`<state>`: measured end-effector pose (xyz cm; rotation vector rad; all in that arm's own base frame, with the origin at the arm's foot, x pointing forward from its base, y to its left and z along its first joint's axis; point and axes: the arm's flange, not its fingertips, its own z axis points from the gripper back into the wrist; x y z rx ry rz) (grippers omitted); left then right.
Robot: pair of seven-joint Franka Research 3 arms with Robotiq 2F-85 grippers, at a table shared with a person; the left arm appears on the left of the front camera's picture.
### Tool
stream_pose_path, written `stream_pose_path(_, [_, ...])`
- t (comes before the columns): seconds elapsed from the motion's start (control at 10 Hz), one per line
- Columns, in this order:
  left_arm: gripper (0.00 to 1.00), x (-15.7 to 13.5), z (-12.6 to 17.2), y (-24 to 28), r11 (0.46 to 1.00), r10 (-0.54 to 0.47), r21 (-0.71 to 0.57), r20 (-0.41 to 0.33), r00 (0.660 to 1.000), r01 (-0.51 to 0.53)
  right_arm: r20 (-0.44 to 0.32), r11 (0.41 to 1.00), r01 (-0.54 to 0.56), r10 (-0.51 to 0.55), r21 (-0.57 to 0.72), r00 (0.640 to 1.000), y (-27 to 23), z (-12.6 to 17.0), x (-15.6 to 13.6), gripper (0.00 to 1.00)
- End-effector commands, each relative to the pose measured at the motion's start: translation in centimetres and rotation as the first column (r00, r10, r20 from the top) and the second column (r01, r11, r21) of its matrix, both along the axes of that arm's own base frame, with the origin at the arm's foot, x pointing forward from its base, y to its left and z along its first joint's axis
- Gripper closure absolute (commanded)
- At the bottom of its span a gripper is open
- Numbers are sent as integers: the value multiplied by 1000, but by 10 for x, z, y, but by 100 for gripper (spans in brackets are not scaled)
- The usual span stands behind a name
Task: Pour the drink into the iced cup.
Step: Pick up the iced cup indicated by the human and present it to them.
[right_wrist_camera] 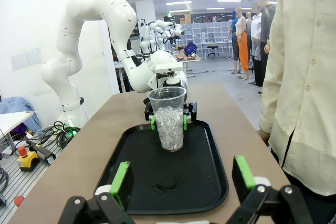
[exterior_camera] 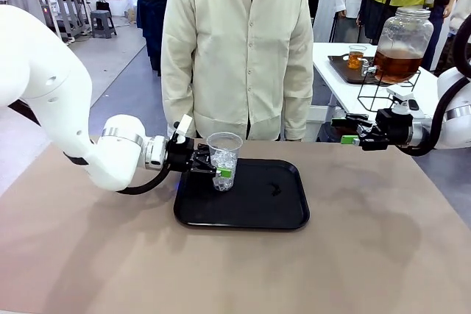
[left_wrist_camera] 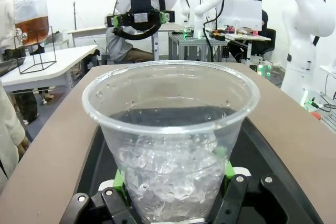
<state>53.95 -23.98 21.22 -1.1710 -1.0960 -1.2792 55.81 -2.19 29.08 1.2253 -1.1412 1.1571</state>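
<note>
A clear plastic cup (exterior_camera: 224, 157) filled with ice stands on the left part of a black tray (exterior_camera: 257, 211). My left gripper (exterior_camera: 221, 172) is shut on the cup's lower half, its green pads (left_wrist_camera: 121, 181) pressed to both sides of the cup (left_wrist_camera: 170, 145). The amber drink fills the lower part of a lidded glass dispenser jar (exterior_camera: 401, 43) on a wire stand on a white table at the back right. My right gripper (exterior_camera: 350, 131) hovers open and empty over the table's right side, facing the cup (right_wrist_camera: 169, 119) across the tray (right_wrist_camera: 205, 182).
A person in a cream shirt (exterior_camera: 235, 42) stands right behind the tray at the table's far edge. A small glass of amber drink (exterior_camera: 357, 56) sits on a dark tray beside the jar. The brown tabletop (exterior_camera: 221, 270) lies bare in front.
</note>
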Motion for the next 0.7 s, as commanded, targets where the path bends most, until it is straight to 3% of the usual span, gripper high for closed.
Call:
stream_pose_path(0.0, [23,2,10,-3,997,43,-69,33,999,-40,-2,1000,-1,1,-1,1000,1,2,0,0])
stream_pose_path(0.6, [23,12,71,-6,991,101,-100,102,990,-90,-2,1000,-1,1,-1,1000,1,2,0,0])
